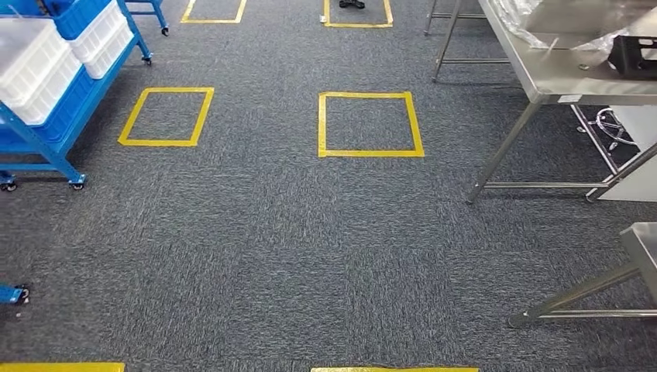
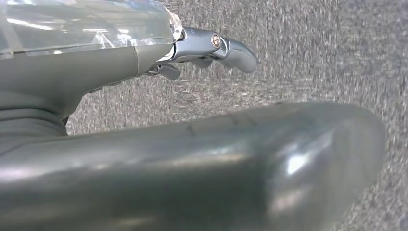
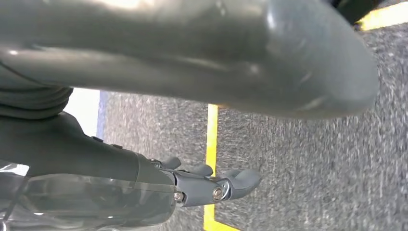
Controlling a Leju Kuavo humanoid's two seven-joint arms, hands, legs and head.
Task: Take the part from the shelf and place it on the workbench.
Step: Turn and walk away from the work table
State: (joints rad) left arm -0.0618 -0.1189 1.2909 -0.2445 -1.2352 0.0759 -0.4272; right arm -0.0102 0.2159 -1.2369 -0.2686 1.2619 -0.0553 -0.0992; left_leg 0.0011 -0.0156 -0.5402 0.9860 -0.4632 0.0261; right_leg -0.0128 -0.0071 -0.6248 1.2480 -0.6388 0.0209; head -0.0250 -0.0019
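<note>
The blue wheeled shelf (image 1: 48, 144) stands at the far left with white bins (image 1: 35, 74) on its tiers; what the bins hold is hidden. At the far right is the steel workbench (image 1: 554, 77), and a black object (image 1: 635, 53) lies on its top beside crumpled clear plastic (image 1: 534, 23). My left hand (image 2: 202, 161) hangs over grey carpet with its fingers (image 2: 231, 50) stretched out and nothing in it. My right hand (image 3: 192, 57) hangs over carpet too, with its fingers (image 3: 231, 185) apart and holding nothing.
Grey carpet lies between shelf and workbench, marked with yellow tape squares (image 1: 370, 124) (image 1: 166, 116). A second steel table (image 1: 641, 248) juts in at the near right, its leg reaching onto the floor. Another blue caster (image 1: 14, 294) shows at the near left.
</note>
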